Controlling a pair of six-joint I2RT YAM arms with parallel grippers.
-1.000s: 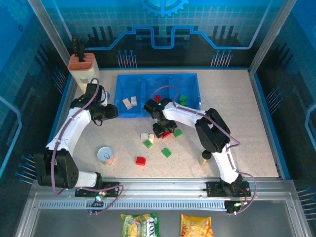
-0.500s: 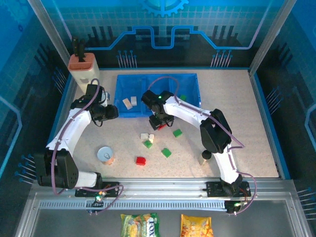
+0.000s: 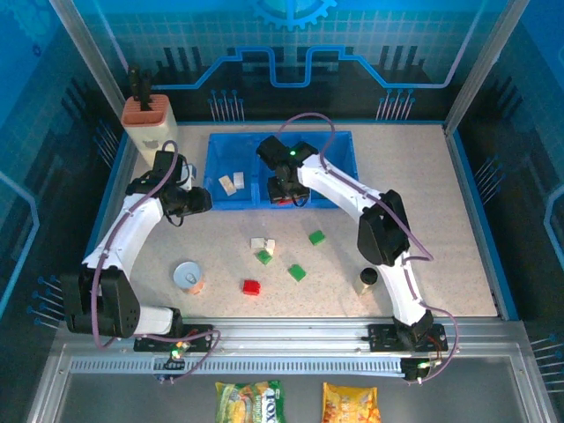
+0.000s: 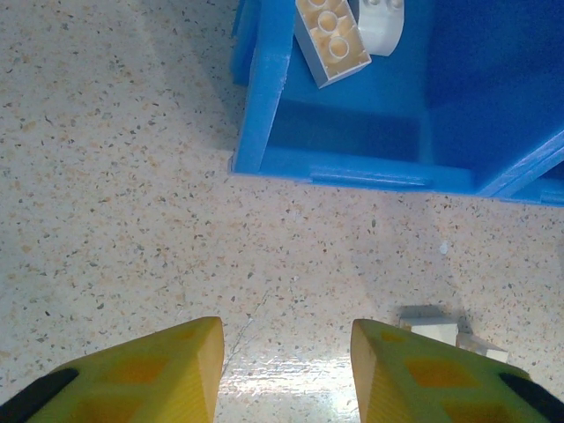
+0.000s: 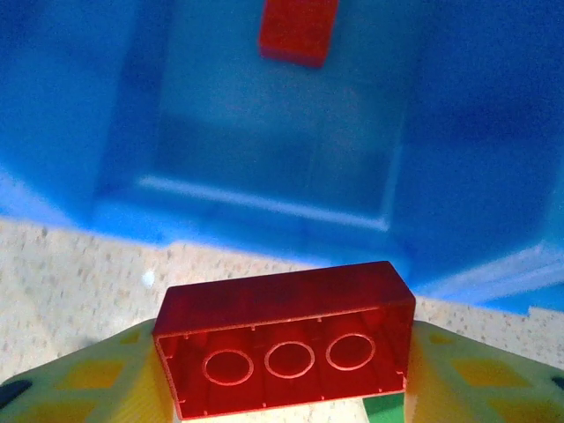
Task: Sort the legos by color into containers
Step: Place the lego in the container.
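In the right wrist view the far red brick (image 5: pixel 298 31), lying in the tray (image 5: pixel 264 207), is blurred and cut by the top edge; the held brick (image 5: pixel 286 339) hides most of a green brick (image 5: pixel 386 412).

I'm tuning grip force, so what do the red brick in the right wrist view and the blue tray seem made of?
The red brick looks like hard moulded plastic, glossy, with crisp edges and three moulded rings on the face shown. The blue tray is apparently opaque plastic, smooth and faintly shiny; its walls seem to block light.

Gripped red lego (image 5: pixel 286 348) hovers near blue tray (image 5: pixel 264 159).
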